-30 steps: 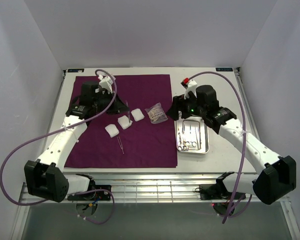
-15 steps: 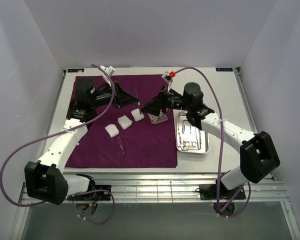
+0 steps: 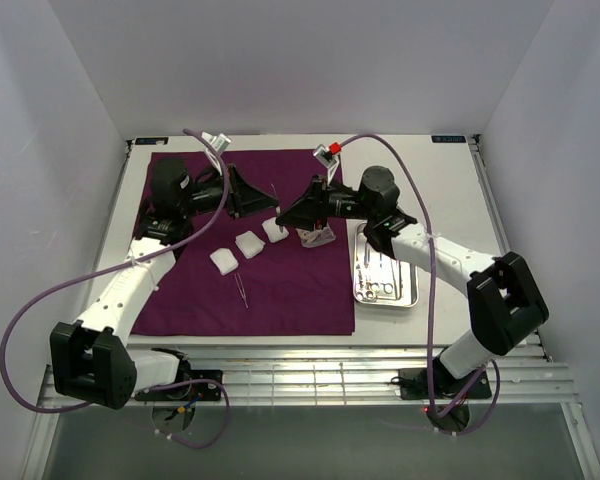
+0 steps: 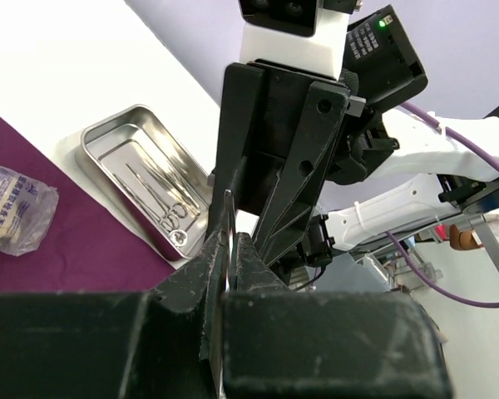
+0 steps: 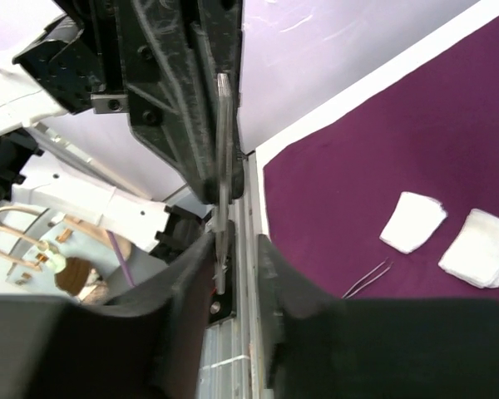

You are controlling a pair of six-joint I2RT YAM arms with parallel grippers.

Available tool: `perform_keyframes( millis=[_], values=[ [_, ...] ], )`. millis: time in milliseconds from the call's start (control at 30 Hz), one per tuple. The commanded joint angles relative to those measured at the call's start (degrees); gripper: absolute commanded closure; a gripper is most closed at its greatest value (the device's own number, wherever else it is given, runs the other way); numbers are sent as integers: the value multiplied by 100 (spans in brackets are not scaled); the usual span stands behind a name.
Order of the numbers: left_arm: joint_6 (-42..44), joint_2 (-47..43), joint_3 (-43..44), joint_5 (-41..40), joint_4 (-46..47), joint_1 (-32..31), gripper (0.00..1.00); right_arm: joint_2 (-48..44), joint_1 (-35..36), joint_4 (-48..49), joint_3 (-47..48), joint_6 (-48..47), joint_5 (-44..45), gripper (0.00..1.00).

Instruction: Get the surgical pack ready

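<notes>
Left hand (image 4: pixel 230 246) clenched on a thin steel instrument (image 4: pixel 228 208) raised above the flat purple cloth (image 3: pixel 300 290) on the desk (image 3: pixel 445 180); right hand (image 5: pixel 233 259) straddles the same instrument, unclamped, gap visible; steel tray (image 3: pixel 414 275) just beside the cloth's right edge.

White table (image 3: pixel 460 180), pale lavender walls (image 3: pixel 310 60)

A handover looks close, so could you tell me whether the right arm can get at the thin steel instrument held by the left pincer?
Likely yes: the right pincer sits with a finger either side of the thin steel instrument, which the left pincer holds above the deep-purple cloth; nothing intervenes.
</notes>
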Motion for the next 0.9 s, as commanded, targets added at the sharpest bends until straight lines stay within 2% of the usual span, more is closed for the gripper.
perform_keyframes(
  millis=[0,33,67,100,200,233,267,400,467,567,700,733,800,867],
  values=[
    [-11,-119,-40,185,108,-11,100,50,29,369,310,131,-94,72],
    [-19,-110,-40,185,108,-2,100,59,21,360,310,148,-103,84],
    [-20,-119,-49,185,108,-11,100,68,20,351,319,166,-111,89],
    [-20,-102,-40,185,108,-2,100,59,20,342,319,166,-85,92],
    [-11,-67,-14,98,20,-11,99,-2,20,132,301,61,20,92],
    [7,-14,4,62,-128,-2,84,-37,20,9,310,-18,142,92],
    [50,4,21,1,-217,-11,52,-98,20,-279,301,-97,222,92],
    [305,65,83,-96,-525,-2,2,-318,20,-965,170,-598,635,92],
    [402,74,153,-323,-839,-2,2,-476,3,-1308,108,-748,942,92],
    [858,92,355,-807,-1561,-11,2,-826,-76,-2397,-85,-1169,1609,92],
    [1421,74,399,-2130,-2317,-11,2,-1346,-339,-4583,-375,-1688,3548,92],
    [1500,83,382,-2353,-2544,-2,2,-1434,-418,-5450,-489,-1776,4398,92],
    [1737,127,364,-2688,-2774,-2,2,-1671,-681,-6123,-682,-1794,5498,92],
    [1861,171,338,-2996,-3003,-2,2,-1934,-849,-6749,-1032,-1838,5960,92]
  ],
)
